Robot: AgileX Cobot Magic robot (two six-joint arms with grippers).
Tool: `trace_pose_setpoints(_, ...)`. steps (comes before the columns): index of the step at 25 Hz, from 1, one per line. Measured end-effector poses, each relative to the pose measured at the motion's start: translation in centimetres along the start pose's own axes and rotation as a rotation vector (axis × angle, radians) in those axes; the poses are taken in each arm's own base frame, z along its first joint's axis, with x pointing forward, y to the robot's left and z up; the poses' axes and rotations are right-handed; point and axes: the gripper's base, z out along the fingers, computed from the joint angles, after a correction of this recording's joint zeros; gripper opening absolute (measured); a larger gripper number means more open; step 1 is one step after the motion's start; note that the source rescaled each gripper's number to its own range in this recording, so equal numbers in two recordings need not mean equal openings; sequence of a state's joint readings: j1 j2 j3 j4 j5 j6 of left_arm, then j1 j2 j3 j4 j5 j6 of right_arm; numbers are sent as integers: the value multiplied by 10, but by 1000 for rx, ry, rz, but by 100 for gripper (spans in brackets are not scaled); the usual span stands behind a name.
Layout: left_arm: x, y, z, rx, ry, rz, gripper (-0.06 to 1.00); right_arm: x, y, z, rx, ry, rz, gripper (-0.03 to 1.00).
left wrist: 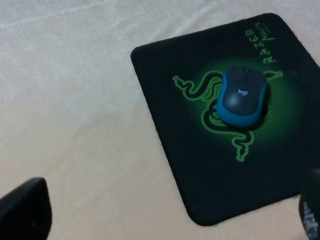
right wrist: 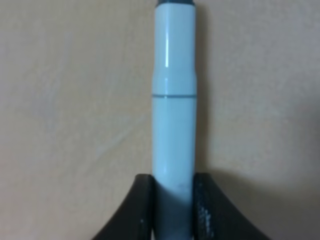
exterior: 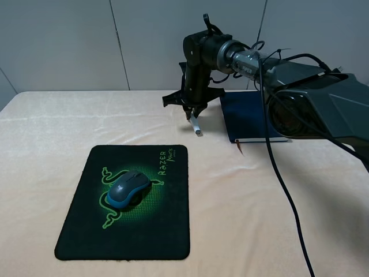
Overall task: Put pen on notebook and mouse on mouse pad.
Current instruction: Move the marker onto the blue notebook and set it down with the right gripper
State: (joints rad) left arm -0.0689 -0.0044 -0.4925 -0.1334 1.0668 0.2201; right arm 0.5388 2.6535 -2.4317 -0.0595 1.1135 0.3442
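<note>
1. My right claw [exterior: 194, 113] is closed on the pen [exterior: 196, 125]. The wrist view shows both black fingers [right wrist: 141, 210] pressed against the sides of the white barrel [right wrist: 173, 100].
2. The pen hangs tilted from that claw with its free end pointing down toward the cream tablecloth [exterior: 57, 121]. It is just beside the left edge of the notebook [exterior: 248, 115] and not over it. I cannot tell whether the tip touches the cloth.
3. The dark blue notebook lies flat at the back of the table, partly hidden under my right arm.
4. The mouse [exterior: 128, 188] sits on the mouse pad [exterior: 167, 231], on the green logo near the pad's middle.
5. My left claw [left wrist: 165, 220] shows only as two dark finger ends at the edges of its wrist view. They stand wide apart and hold nothing, above the cloth near the pad's corner.
</note>
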Motion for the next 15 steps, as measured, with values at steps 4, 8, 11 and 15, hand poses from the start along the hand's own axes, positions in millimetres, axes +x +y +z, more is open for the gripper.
trace_pose_setpoints(4, 0, 0, 0, 0, 0, 0, 100, -7, 1, -25, -7, -24, 3, 0)
trace_pose_setpoints(8, 0, 0, 0, 0, 0, 0, 100, -15, 2, -51, -13, -51, 3, 0)
trace_pose_setpoints(11, 0, 0, 0, 0, 0, 0, 100, -18, 2, -63, -18, -77, -10, 0)
trace_pose_setpoints(15, 0, 0, 0, 0, 0, 0, 100, -21, 2, -79, -23, -102, -28, 0)
